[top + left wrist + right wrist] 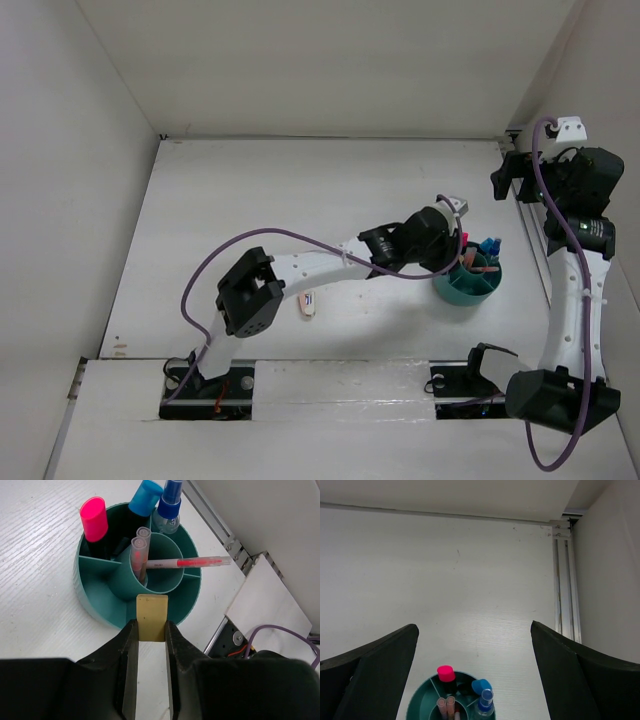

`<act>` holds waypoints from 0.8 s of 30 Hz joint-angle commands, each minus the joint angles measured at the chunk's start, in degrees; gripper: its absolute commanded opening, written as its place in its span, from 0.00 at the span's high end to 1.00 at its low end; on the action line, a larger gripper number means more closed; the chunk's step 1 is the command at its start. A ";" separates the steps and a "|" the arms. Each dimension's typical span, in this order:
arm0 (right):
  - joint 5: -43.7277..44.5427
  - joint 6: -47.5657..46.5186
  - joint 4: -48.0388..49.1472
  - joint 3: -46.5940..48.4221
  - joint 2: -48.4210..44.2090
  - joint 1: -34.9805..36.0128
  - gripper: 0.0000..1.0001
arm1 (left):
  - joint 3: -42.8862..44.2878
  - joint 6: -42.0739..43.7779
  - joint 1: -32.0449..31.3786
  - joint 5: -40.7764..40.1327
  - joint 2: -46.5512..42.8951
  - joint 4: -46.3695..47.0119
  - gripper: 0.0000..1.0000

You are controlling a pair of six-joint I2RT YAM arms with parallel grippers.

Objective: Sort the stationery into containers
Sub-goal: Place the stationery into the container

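My left gripper (151, 629) is shut on the tan eraser cube (152, 611) and holds it just above the near rim of the round teal organiser cup (95, 605). The cup holds the pink-capped highlighter (94, 519), the blue-capped highlighter (146, 497), the clear blue-capped bottle (169, 507) and two upright pink-orange pens (140, 550). A third pen (187, 562) lies across the centre tube. In the top view the cup (468, 285) is right of centre with the left gripper (455, 250) over it. The pinkish stapler (308, 302) lies under the left arm. My right gripper (474, 630) is open and empty, high above the cup (420, 705).
A metal rail (565, 590) runs along the right wall beside the cup. White enclosure walls stand at the back and on both sides. The left arm's purple cable (215, 265) loops over the table left of the stapler.
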 commanded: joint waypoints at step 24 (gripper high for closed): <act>-0.92 0.89 3.75 -0.59 -1.59 0.31 0.00 | -0.36 -1.00 0.89 2.17 3.95 7.75 0.86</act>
